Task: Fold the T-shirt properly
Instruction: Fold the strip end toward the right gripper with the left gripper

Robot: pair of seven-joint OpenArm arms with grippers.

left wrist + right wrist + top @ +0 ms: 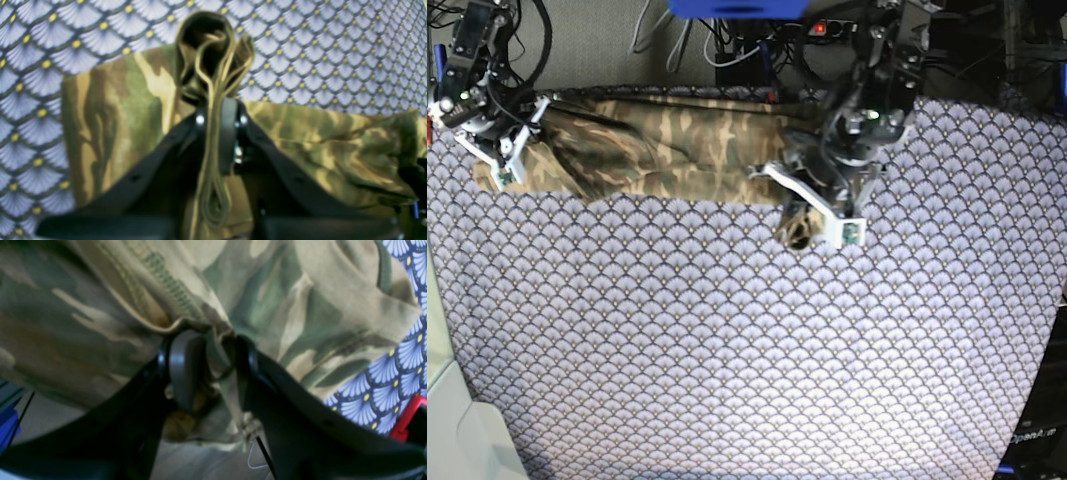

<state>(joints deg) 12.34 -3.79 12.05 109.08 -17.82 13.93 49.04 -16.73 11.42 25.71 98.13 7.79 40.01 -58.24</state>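
The T-shirt [667,150] lay stretched along the far edge of the purple table cloth [727,350]. Left gripper [218,113] was clamped on a bunched fold; right gripper [203,366] pinched the other end.

A purple scale-patterned table cloth [747,350] with yellow dots covers the table; beyond its far edge lie grey floor [597,45] and tangled cables [727,45].
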